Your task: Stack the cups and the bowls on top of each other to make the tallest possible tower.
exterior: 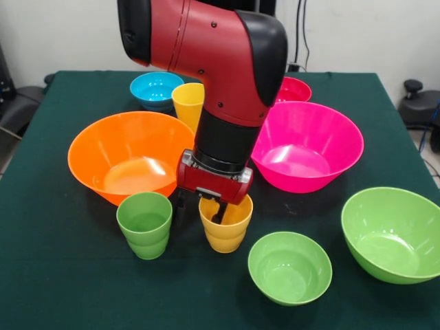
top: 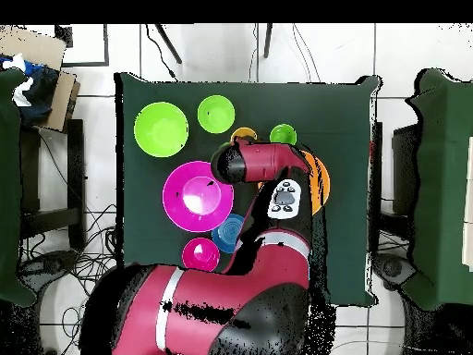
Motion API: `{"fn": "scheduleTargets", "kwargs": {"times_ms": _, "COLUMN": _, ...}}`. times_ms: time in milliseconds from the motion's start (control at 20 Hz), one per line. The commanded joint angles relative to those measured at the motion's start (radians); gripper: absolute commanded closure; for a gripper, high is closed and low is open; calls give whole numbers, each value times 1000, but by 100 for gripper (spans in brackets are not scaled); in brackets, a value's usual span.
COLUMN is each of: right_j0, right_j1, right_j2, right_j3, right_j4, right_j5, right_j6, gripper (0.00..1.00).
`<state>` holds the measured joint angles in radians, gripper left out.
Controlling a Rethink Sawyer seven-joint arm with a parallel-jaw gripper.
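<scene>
Green table (exterior: 55, 275): tool (exterior: 201, 208) seemingly straddles orange-yellow cup's (exterior: 225, 232) rim.

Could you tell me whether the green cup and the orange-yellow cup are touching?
Apart: the front view shows dark table between the green cup and the orange-yellow cup.

Gripper (exterior: 203, 206) hemmed in, in the front view: orange bowl (exterior: 124, 155) left, pink bowl (exterior: 309, 144) right, green cup (exterior: 145, 223) near-left. Bare table (exterior: 62, 275) near-left corner.

Green table (exterior: 62, 275) with bowls (exterior: 130, 155), cups (exterior: 145, 223)
</scene>
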<state>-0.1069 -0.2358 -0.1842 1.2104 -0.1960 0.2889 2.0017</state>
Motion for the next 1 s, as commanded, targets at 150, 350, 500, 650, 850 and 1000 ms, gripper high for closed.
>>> {"fn": "scheduleTargets", "kwargs": {"times_ms": 150, "right_j0": 16, "right_j1": 64, "right_j2": 97, "right_j3": 20, "right_j4": -12, "right_j5": -14, "right_j6": 66, "gripper": 0}}
{"fn": "scheduleTargets", "kwargs": {"times_ms": 350, "right_j0": 21, "right_j1": 58, "right_j2": 92, "right_j3": 22, "right_j4": -10, "right_j5": -6, "right_j6": 69, "gripper": 0}}
{"fn": "scheduleTargets", "kwargs": {"times_ms": 500, "right_j0": 23, "right_j1": 49, "right_j2": 89, "right_j3": 32, "right_j4": -11, "right_j5": -4, "right_j6": 71, "gripper": 0}}
{"fn": "scheduleTargets", "kwargs": {"times_ms": 650, "right_j0": 30, "right_j1": 37, "right_j2": 83, "right_j3": 44, "right_j4": -11, "right_j5": 2, "right_j6": 74, "gripper": 0}}
{"fn": "scheduleTargets", "kwargs": {"times_ms": 850, "right_j0": 29, "right_j1": 26, "right_j2": 84, "right_j3": 53, "right_j4": -12, "right_j5": 10, "right_j6": 69, "gripper": 0}}
{"fn": "scheduleTargets", "kwargs": {"times_ms": 1000, "right_j0": 30, "right_j1": 19, "right_j2": 84, "right_j3": 59, "right_j4": -12, "right_j5": 19, "right_j6": 66, "gripper": 0}}
